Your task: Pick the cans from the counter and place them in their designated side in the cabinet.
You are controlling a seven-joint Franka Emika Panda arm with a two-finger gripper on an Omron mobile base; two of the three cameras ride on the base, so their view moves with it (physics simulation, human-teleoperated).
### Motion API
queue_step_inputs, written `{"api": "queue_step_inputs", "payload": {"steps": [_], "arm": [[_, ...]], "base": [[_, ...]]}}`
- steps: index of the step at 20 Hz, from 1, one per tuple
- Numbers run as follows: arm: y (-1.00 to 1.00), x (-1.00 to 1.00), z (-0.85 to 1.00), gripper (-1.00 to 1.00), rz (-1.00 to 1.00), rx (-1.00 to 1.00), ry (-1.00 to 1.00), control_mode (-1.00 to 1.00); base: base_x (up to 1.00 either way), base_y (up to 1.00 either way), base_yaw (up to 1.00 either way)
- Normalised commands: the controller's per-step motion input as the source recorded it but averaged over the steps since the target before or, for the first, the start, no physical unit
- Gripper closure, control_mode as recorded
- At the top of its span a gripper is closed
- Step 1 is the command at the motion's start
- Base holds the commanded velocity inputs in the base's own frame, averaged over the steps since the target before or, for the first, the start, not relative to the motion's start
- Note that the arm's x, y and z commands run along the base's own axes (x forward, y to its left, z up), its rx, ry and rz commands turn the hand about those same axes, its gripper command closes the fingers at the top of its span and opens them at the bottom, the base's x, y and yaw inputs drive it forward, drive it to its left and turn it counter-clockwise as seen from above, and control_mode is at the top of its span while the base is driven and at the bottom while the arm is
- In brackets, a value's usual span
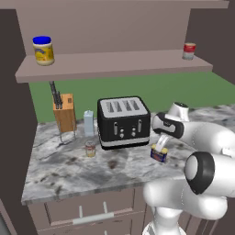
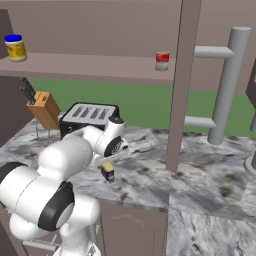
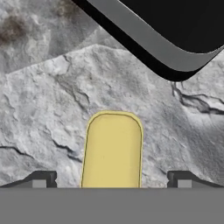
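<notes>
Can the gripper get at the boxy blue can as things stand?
Probably yes: the gripper is directly over the boxy blue can, fingers spread either side of its yellow top, and the toaster stands clear behind.

toaster stands just behind boxy can; bare counter lies in front of it. round can well apart, to its left. fingertips straddle boxy can with gaps.

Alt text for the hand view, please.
Looking straight down, the open gripper straddles the yellow top of the boxy can standing on the marbled counter. The black toaster crosses the upper right corner.
</notes>
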Motion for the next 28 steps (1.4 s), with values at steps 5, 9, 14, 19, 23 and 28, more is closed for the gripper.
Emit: {"api": "queue_step_inputs", "payload": {"steps": [5, 9, 14, 19, 23, 28], "arm": [[0.0, 0.0, -0.16, -1.0, 0.0, -0.02, 0.05, -1.0], [0.0, 0.01, -0.1, -1.0, 0.0, -0.01, 0.02, -1.0], [0.0, 0.01, -0.11, -1.0, 0.0, 0.0, 0.02, -1.0], [0.0, 0.0, -0.12, 1.0, 0.0, -0.01, 0.01, -1.0], [0.0, 0.0, -0.05, 1.0, 0.0, 0.0, 0.0, -1.0], [0.0, -0.01, 0.01, 1.0, 0.0, 0.0, -0.01, -1.0]], "base": [[0.0, 0.0, 0.0], [0.0, 0.0, 0.0], [0.0, 0.0, 0.0], [0.0, 0.0, 0.0], [0.0, 0.0, 0.0], [0.0, 0.0, 0.0]]}}
